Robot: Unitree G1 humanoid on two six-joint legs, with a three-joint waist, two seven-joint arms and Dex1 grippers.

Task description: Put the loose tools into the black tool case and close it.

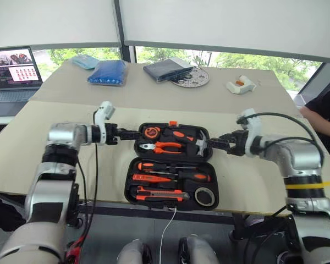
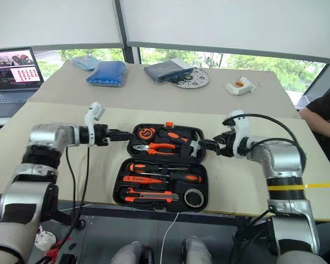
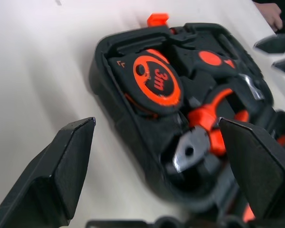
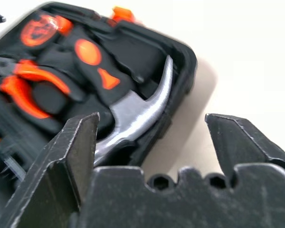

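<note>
The left claw (image 1: 133, 133) is held with its fingers spread apart and empty, just beside the left end of the far half of the black tool case (image 1: 170, 165). The right claw (image 1: 213, 143) is likewise parted and empty, just beside the right end of that same half.

The case lies open near the front edge of the desk (image 1: 55, 118), about midway along it, with its small orange latch (image 1: 173, 124) on the far rim. In the far half a tape measure (image 3: 154, 80), orange-handled pliers (image 1: 164, 147) and a steel-headed hammer (image 4: 137, 111) are seated. In the near half two long screwdrivers (image 1: 170, 166), a slim orange pen-like tool (image 1: 150, 178), an orange-black utility knife (image 1: 160, 194) and a small dark tape roll (image 1: 204, 196) are bedded in their recesses.

Toward the desk's far edge a blue bundle (image 1: 108, 72), a dark flat pouch (image 1: 167, 69) and a round perforated disc (image 1: 192, 77) are seen, with an open laptop (image 1: 12, 70) beyond the desk's far left corner.
</note>
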